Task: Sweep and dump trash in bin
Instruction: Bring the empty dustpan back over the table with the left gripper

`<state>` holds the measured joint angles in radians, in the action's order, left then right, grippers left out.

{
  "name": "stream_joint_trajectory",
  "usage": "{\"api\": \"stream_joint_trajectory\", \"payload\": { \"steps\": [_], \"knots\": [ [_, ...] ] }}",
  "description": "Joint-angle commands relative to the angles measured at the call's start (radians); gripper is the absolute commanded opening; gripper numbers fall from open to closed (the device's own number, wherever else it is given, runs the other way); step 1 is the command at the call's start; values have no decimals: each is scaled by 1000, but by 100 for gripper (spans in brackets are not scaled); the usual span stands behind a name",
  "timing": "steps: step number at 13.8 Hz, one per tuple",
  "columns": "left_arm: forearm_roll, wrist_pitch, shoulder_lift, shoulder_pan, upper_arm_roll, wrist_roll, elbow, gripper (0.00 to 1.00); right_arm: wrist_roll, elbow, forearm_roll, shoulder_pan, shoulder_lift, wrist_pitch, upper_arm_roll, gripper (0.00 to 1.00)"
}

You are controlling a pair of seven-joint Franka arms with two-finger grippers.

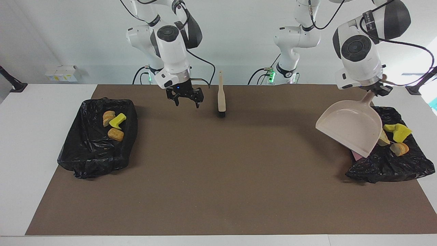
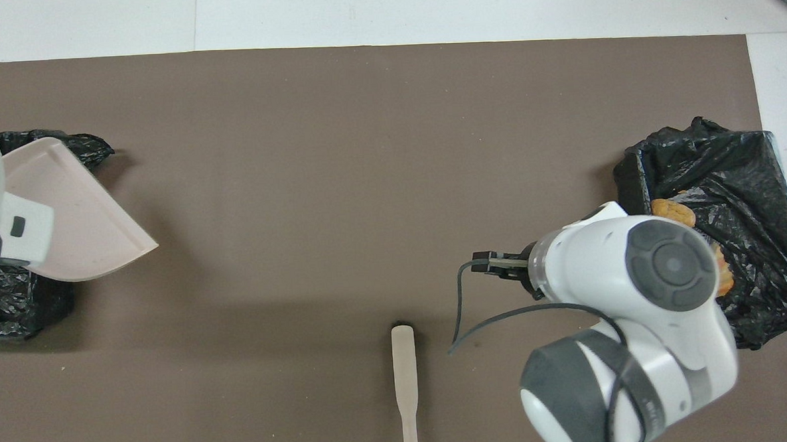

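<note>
The trash lies in two black-bagged bins. The bin (image 1: 85, 153) at the right arm's end holds a yellow sponge chunk (image 1: 117, 120) and two bread pieces (image 1: 115, 134). The bin (image 1: 385, 167) at the left arm's end holds a yellow sponge (image 1: 397, 131), a bread piece (image 1: 399, 149) and a pale piece half hidden by the dustpan. My left gripper (image 1: 377, 88) is shut on the handle of the beige dustpan (image 1: 351, 128), which hangs tilted over that bin's edge. My right gripper (image 1: 187, 102) hangs open and empty over the mat, beside the brush (image 1: 222, 99).
The brush (image 2: 405, 373) rests bristles-down on the brown mat (image 1: 218, 177) near the robots' edge, its handle pointing toward them. In the overhead view the right arm (image 2: 637, 316) covers part of the bin (image 2: 750, 165) at its end. A pink wall of the other bin peeks from under its bag.
</note>
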<state>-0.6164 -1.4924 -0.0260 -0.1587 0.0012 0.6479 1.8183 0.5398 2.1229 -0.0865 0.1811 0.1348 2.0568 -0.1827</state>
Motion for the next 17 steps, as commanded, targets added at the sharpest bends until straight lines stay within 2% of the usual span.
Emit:
{"api": "stream_joint_trajectory", "payload": {
  "steps": [1,4,8,10,12,14,17],
  "knots": [
    [206,8,-40,-42,17,-215,22,0,-81,-188,19,-100,-35,-162,-12,100],
    [334,-18,-41,-116,17,-399,19,0,-136,-328,65,-159,-35,-294,-11,100],
    [460,-147,0,-251,17,-732,18,0,-191,-460,83,-209,-43,-427,-11,100],
    [535,-189,14,-283,17,-777,13,0,-195,-526,83,-224,-72,-478,-9,100],
    [598,-233,40,-314,17,-851,-14,0,-196,-547,96,-226,-86,-506,-9,100],
    [618,-246,108,-375,17,-924,-72,0,-243,-551,126,-226,-89,-541,-9,100],
    [633,-267,256,-445,17,-1046,-177,0,-296,-549,113,-258,-89,-546,-6,100]
  ]
}}
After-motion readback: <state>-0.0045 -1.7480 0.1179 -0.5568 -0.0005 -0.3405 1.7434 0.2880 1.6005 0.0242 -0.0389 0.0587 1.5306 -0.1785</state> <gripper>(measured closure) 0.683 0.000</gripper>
